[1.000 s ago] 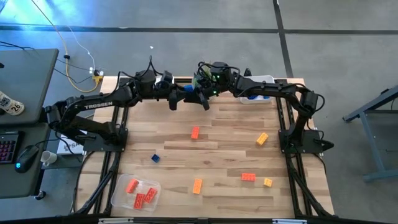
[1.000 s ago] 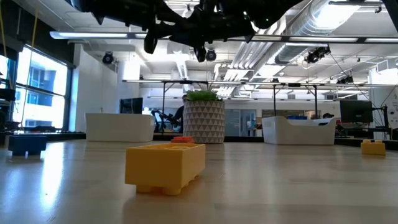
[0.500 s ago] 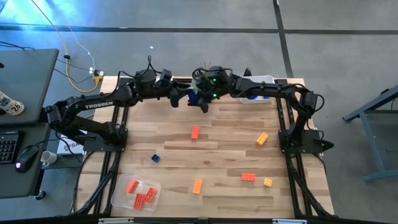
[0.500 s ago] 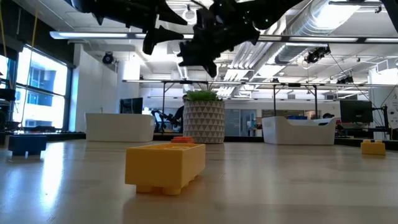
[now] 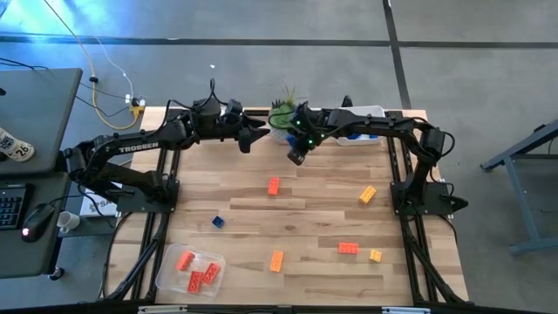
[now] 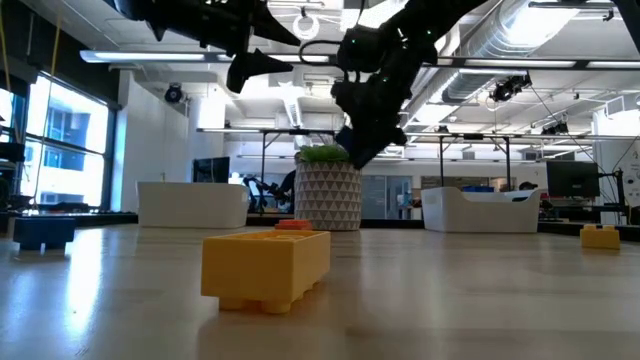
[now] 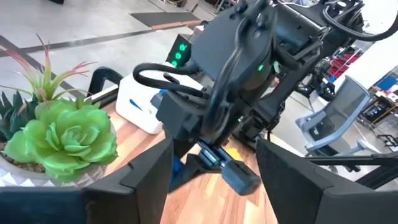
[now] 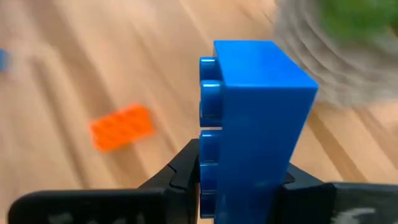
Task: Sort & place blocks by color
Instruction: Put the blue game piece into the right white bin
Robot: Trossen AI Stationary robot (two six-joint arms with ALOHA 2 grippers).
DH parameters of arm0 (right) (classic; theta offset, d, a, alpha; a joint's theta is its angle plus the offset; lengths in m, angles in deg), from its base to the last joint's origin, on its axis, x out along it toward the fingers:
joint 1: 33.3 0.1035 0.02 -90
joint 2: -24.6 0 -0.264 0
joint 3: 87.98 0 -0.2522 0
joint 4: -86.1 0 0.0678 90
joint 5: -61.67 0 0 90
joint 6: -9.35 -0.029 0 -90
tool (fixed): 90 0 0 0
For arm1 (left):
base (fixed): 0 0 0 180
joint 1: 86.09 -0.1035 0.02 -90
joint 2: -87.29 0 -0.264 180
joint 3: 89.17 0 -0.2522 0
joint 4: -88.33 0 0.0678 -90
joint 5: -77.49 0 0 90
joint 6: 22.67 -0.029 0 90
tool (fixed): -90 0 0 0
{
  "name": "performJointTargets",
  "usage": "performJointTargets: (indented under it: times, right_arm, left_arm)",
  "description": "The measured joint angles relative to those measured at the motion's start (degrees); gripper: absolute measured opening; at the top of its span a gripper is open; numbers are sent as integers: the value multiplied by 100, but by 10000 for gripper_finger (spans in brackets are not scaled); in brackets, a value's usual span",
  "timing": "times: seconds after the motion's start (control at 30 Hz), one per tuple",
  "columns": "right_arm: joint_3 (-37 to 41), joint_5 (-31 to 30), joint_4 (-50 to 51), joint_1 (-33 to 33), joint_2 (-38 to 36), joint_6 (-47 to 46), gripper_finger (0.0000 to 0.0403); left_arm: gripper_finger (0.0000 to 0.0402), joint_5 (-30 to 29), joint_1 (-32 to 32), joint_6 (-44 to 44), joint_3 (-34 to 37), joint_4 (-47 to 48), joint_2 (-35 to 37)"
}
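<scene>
Blue brick (image 8: 252,124) now sits clamped in the right gripper (image 5: 296,155) alone; the left gripper (image 5: 255,138) has spread its fingers, handover done.

Blue block (image 8: 252,124): glossy smooth moulded plastic, studded side. Table (image 5: 305,196): pale wood planks, visible grain, satin sheen. Yellow-orange block (image 6: 265,268): smooth plastic, slight shine. Tray (image 5: 170,270): clear plastic. Plant pot (image 6: 328,197): matt, faceted pattern. Arms: dark matt plastic and metal.
</scene>
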Motion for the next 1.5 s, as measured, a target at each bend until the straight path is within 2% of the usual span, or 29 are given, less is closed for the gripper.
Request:
performJointTargets:
  times: [0.57,0.8,1.0,1.23,1.3,1.5]
  right_arm:
    - [0,-2176,2033,0,-2,308,79]
    - [65,-3110,3111,-32,-110,270,79]
    - [872,-3253,2910,-424,-995,-18,79]
    - [1639,-3063,1554,-1243,-2057,-249,79]
    - [1749,-3027,1118,-1477,-2184,-335,84]
    - [1940,-2281,278,-2237,-2062,-600,92]
  left_arm:
    - [216,-7,0,-319,0,9,-1]
    - [216,-20,0,-806,0,9,0]
    - [216,-26,0,-1039,0,11,0]
    - [216,-408,4,-1054,0,15,-1]
    - [216,-451,2,-1052,0,17,0]
    - [216,-452,2,-1052,0,37,-1]
